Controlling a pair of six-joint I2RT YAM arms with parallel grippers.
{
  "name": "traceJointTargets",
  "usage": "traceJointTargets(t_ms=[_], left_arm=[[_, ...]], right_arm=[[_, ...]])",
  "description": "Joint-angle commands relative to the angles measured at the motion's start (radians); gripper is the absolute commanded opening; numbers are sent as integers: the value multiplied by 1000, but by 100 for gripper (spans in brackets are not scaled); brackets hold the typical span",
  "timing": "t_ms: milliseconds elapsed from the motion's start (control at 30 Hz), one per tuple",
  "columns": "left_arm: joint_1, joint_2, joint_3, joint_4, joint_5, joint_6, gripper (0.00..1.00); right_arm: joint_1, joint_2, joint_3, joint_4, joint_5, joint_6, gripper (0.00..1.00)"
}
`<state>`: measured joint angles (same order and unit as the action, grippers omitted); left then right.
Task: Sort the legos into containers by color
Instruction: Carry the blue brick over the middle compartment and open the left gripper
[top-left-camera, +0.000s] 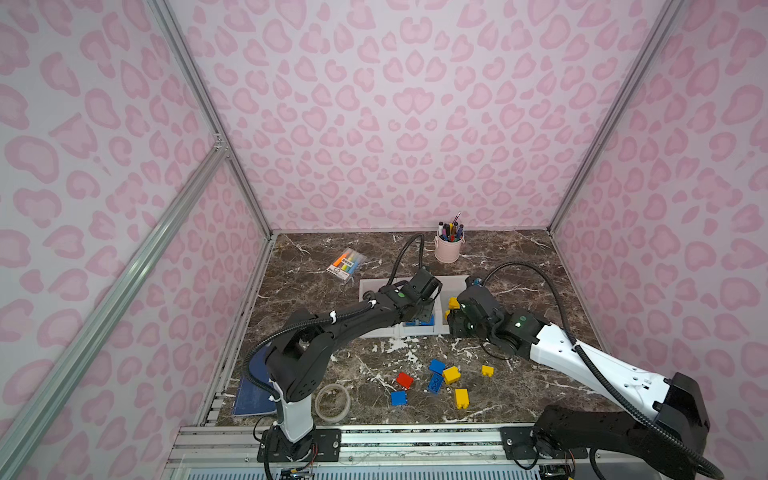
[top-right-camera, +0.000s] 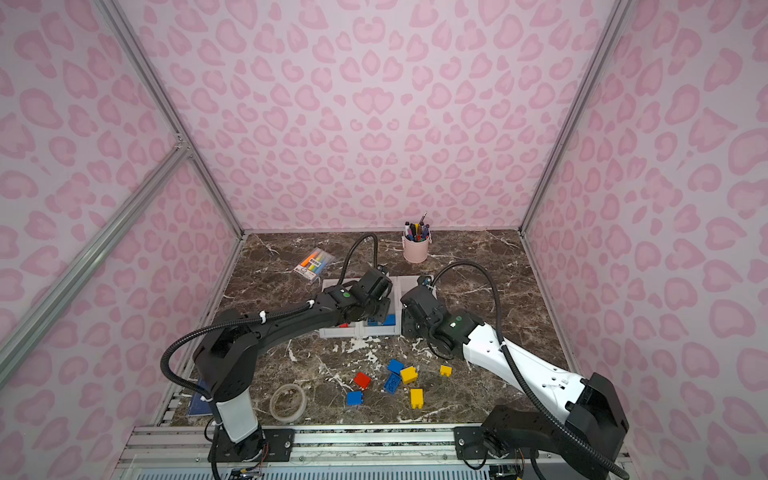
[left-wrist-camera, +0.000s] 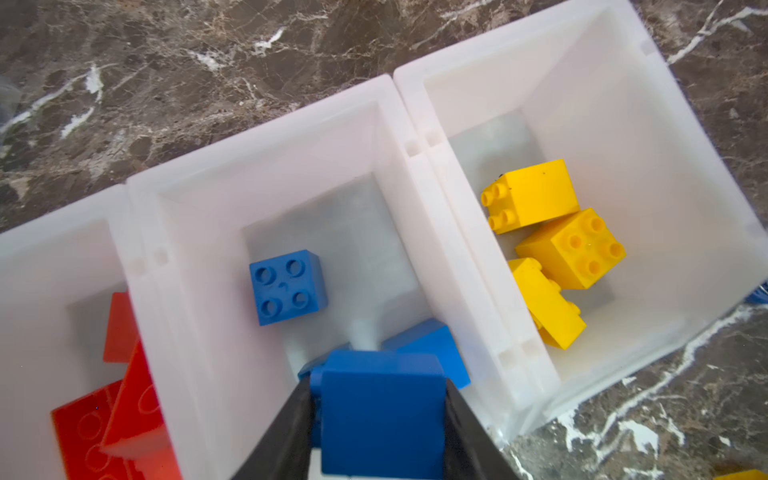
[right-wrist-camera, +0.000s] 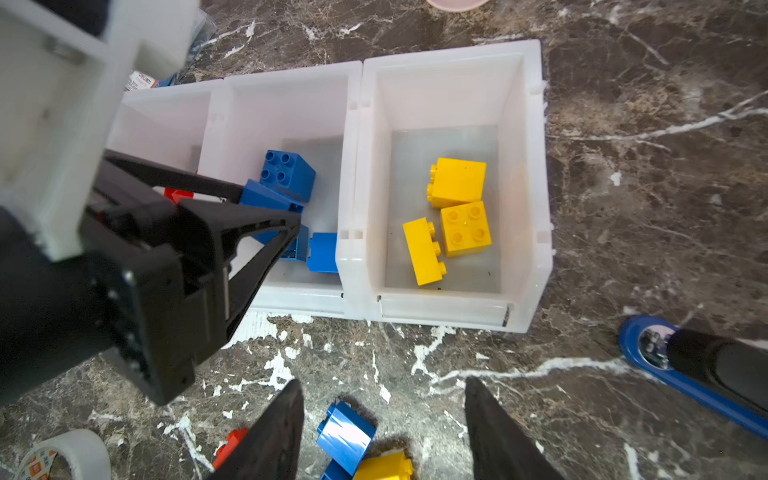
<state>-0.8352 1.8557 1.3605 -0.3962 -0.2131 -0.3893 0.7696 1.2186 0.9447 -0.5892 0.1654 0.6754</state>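
Three white containers (top-left-camera: 374, 284) stand joined in a row. In the left wrist view red legos (left-wrist-camera: 120, 415) lie in one end bin, blue legos (left-wrist-camera: 286, 286) in the middle bin, and yellow legos (left-wrist-camera: 573, 245) in the other end bin. My left gripper (left-wrist-camera: 378, 386) hangs over the middle bin (right-wrist-camera: 291, 75), opening to let go of a blue lego (left-wrist-camera: 382, 411). My right gripper (right-wrist-camera: 382, 399) is open above the table in front of the bins, nothing between its fingers. Below it lie a blue lego (right-wrist-camera: 347, 436) and other loose ones. Several loose legos (top-left-camera: 451, 374) sit on the marble nearer the front.
A pink pen cup (top-left-camera: 449, 249) stands behind the bins and a highlighter pack (top-left-camera: 345, 265) lies at the back left. A tape roll (top-left-camera: 332, 402) and a blue notebook (top-left-camera: 251, 395) lie by the left arm's base. Both arms crowd the bins.
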Motion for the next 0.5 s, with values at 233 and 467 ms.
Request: traceJointTargets(t_ms=[233,467], left_arm=[[14,-14,9,-6,14,13,67],[15,-93,-73,15,15,-21,67]], right_arm=[[-5,-90,-84,8,52,38,63],[-6,-98,-104,9,41,47,63]])
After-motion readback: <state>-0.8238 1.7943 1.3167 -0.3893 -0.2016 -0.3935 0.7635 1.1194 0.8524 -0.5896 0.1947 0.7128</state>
